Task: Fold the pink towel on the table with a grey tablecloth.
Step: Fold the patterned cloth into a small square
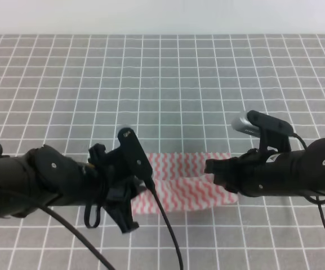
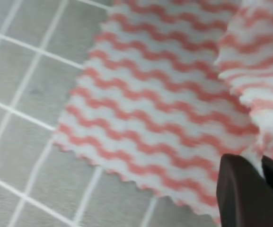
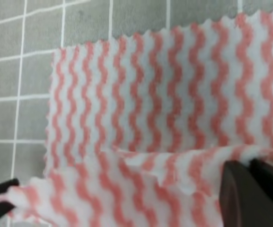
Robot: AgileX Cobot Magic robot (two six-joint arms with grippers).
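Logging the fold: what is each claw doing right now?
Left claw: shut on the pink towel.
Right claw: shut on the pink towel.

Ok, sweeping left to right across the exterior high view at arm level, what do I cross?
Black left end effector → pink-and-white zigzag-striped thin cloth towel on the grey white-gridded tablecloth → black right end effector.

No readable text, labels, brands or numbers in any view — pink towel (image 1: 185, 183) shows only wavy stripes, grey counter (image 1: 162, 84) only a white line grid — nothing legible on either arm.
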